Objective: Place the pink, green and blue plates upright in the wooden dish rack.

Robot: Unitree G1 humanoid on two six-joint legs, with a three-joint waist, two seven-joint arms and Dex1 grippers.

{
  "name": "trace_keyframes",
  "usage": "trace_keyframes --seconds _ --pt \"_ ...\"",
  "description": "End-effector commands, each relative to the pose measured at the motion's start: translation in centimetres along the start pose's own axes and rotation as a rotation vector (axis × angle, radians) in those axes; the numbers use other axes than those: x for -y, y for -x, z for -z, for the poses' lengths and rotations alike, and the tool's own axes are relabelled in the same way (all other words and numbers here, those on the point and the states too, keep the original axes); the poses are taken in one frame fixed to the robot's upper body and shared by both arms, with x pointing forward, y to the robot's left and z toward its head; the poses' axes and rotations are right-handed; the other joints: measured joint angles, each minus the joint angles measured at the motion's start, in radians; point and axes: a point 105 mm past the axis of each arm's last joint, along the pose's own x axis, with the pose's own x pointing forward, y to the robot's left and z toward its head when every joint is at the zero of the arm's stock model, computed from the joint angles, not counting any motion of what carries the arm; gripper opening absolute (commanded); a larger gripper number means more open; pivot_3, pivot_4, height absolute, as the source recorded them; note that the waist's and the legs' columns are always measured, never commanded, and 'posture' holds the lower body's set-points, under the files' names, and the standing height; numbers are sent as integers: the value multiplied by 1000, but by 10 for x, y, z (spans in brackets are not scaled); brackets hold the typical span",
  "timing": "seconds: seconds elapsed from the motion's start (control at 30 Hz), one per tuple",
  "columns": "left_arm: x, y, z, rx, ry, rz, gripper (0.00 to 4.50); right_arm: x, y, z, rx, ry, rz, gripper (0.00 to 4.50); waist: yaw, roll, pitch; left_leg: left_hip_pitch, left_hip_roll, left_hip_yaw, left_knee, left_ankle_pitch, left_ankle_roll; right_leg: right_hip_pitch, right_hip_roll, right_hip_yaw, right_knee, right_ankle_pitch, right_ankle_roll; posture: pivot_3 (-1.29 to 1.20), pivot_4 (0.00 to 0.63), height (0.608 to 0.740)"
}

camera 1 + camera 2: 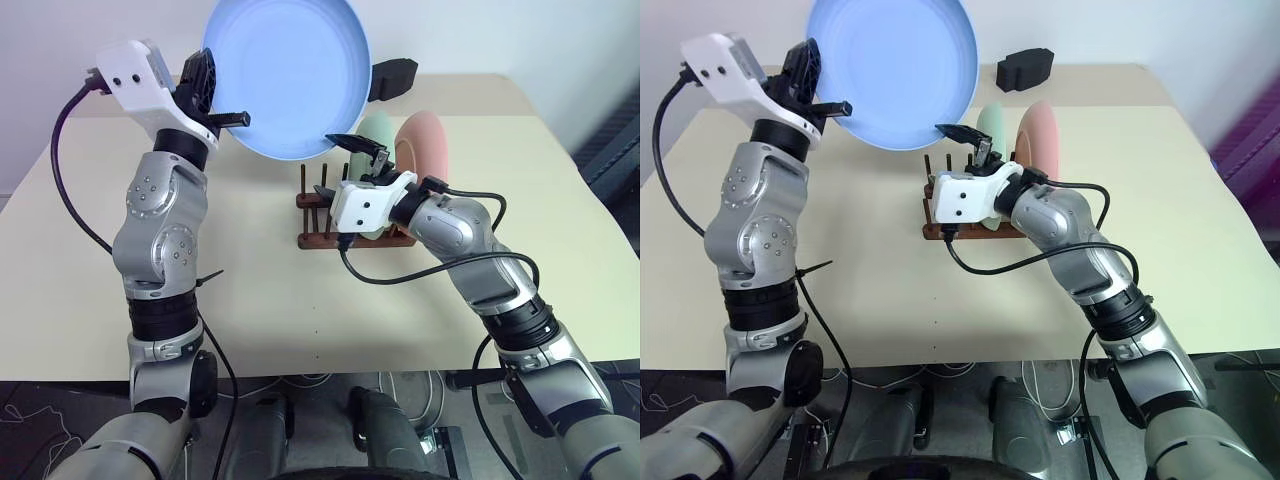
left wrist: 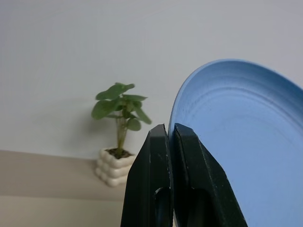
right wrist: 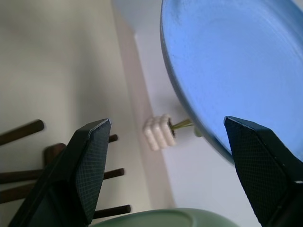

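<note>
Gripping the blue plate (image 1: 290, 70) by its rim, the left tool (image 1: 225, 118) holds it raised high above the beige worktop (image 1: 260, 300), its two black fingers (image 2: 165, 179) pressed together on the plate's edge. The plate is tilted, its hollow face turned toward the head camera, and its lower edge hangs just above the right tool (image 1: 362, 152) and the rack.

The right tool is released, its two fingers (image 3: 90, 165) spread wide and holding nothing. It sits just in front of the wooden dish rack (image 1: 320, 215), pointing up toward the lower rim of the blue plate; in the right wrist view the plate's edge lies between the spread fingers but apart from both.

The wooden dish rack stands near the middle of the worktop, dark brown, with thin upright pegs. The green plate (image 1: 378, 135) and the pink plate (image 1: 425, 150) stand upright in it side by side, the pink one toward the robot's right. The pegs on the rack's left side are free.

A black box (image 1: 392, 78) lies at the far edge of the worktop, behind the plates. In the left wrist view a small green plant (image 2: 118, 127) in a white ribbed pot stands against the pale wall.
</note>
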Motion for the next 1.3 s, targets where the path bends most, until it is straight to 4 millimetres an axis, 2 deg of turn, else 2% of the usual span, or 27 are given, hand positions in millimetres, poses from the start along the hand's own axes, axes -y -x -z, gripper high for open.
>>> trace_keyframes --seconds 0.03,0.13,0.23,0.43,0.57,0.6,0.67,0.8,0.9,1.03,1.13,1.3 --pt "12 4 -11 39 12 46 74 19 -3 -11 41 84 67 3906 0 0 0 0 0 0 0 0 0 0 0 0 0 0 0 0 150 736" --pt "16 5 -11 35 24 66 74 13 -5 -9 40 98 41 3906 0 0 0 0 0 0 0 0 0 0 0 0 0 0 0 0 150 736" --pt "18 6 -10 31 29 75 0 11 -5 -10 45 93 35 3047 0 0 0 0 0 0 0 0 0 0 0 0 0 0 0 0 150 736" --pt "21 6 -3 4 35 83 0 8 -5 -10 50 116 29 68 0 0 0 0 0 0 0 0 0 0 0 0 0 0 0 0 150 736" --pt "20 5 -2 1 56 75 0 8 -5 -11 51 122 28 25 0 0 0 0 0 0 0 0 0 0 0 0 0 0 0 0 150 736" --pt "19 5 -3 3 73 65 312 8 -5 -11 52 126 29 2 0 0 0 0 0 0 0 0 0 0 0 0 0 0 0 0 150 736" --pt "14 4 -4 11 104 41 1028 9 -5 -12 54 135 33 0 1 0 0 0 0 0 0 0 0 0 0 0 0 0 0 0 150 736" --pt "5 4 -10 44 135 -7 2959 11 -5 -13 61 149 48 0 0 0 0 0 0 -1 0 0 0 0 0 0 0 0 0 0 150 736" --pt "-19 2 -22 108 167 -116 4400 15 -5 -19 89 168 69 0 0 0 0 0 0 -1 0 0 0 0 0 0 0 0 0 0 150 736" --pt "-51 5 -28 140 131 -235 4465 25 -4 -32 156 160 119 0 -2 0 0 1 0 0 0 0 0 0 0 0 0 0 0 0 150 736" --pt "-65 7 -27 136 103 -277 4465 33 -3 -41 207 116 155 0 -1 0 0 1 0 -1 0 0 0 0 1 0 0 0 0 0 150 736" --pt "-103 21 -5 27 -55 -325 4465 60 6 -77 426 -336 245 0 -2 0 0 1 0 -1 0 0 0 1 1 0 1 0 0 0 150 736"
